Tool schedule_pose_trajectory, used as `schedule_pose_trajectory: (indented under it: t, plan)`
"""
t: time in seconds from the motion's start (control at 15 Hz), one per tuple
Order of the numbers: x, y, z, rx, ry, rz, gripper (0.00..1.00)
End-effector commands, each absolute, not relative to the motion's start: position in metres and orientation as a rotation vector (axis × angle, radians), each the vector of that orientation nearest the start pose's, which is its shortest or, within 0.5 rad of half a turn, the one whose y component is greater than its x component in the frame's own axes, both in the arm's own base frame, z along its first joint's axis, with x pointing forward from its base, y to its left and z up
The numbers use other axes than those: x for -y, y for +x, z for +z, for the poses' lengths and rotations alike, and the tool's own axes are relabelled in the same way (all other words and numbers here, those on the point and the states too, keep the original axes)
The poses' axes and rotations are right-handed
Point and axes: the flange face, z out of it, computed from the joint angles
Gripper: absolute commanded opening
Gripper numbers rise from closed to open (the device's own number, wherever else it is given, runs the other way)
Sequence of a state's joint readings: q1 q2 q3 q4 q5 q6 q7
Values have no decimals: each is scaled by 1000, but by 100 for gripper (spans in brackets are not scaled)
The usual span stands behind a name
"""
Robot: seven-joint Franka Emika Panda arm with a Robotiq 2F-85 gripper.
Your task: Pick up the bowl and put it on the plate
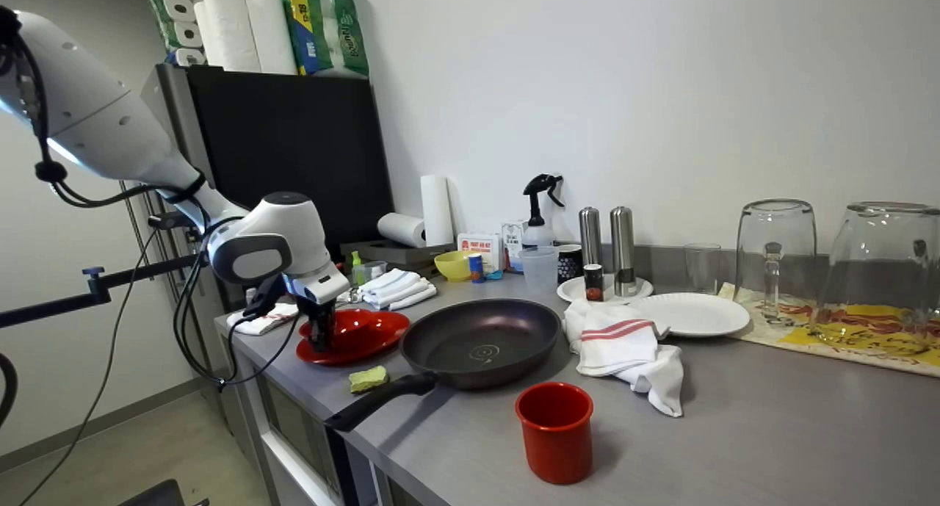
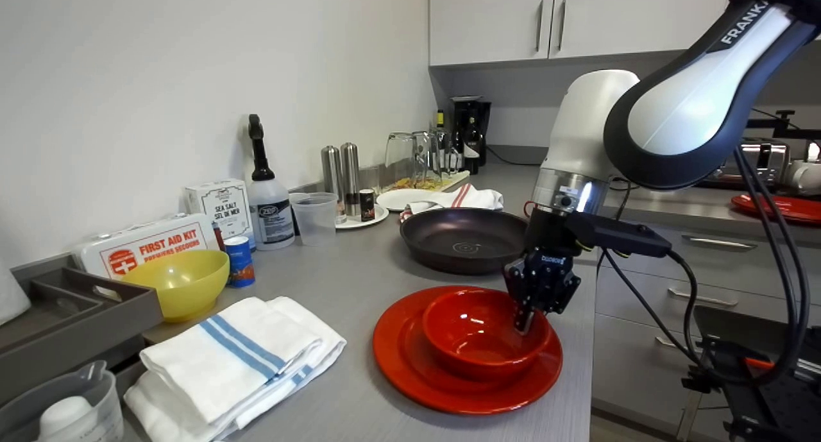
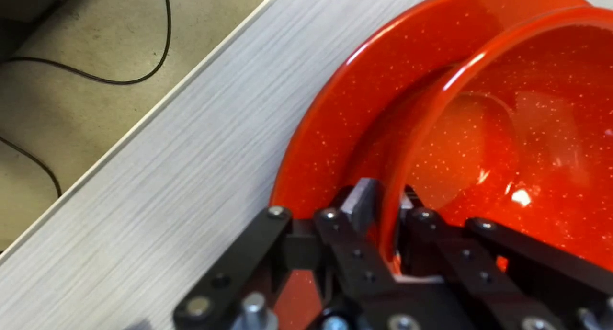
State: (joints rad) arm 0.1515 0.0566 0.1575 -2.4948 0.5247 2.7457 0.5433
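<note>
My black metal pincer is clamped on the round glossy-red bowl, seemingly on the flat glossy-red plate. I judge: placing step; next, release

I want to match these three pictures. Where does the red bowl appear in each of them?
In an exterior view: the red bowl is below and left of centre.
In an exterior view: the red bowl is below and right of centre.
In the wrist view: the red bowl is cut off by the right edge.
Shared landmark: the red plate, partly visible around it.
</note>
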Motion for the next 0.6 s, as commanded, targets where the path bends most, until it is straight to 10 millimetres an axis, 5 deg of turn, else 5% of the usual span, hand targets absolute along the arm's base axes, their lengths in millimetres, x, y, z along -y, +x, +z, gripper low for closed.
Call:
schedule_pose_trajectory:
  t: [0.0, 0.53]
  plan:
    - [-130, 477, 280, -965, -2640, -107, 34]
    - [-131, 485, 293, -962, -2633, -136, 92]
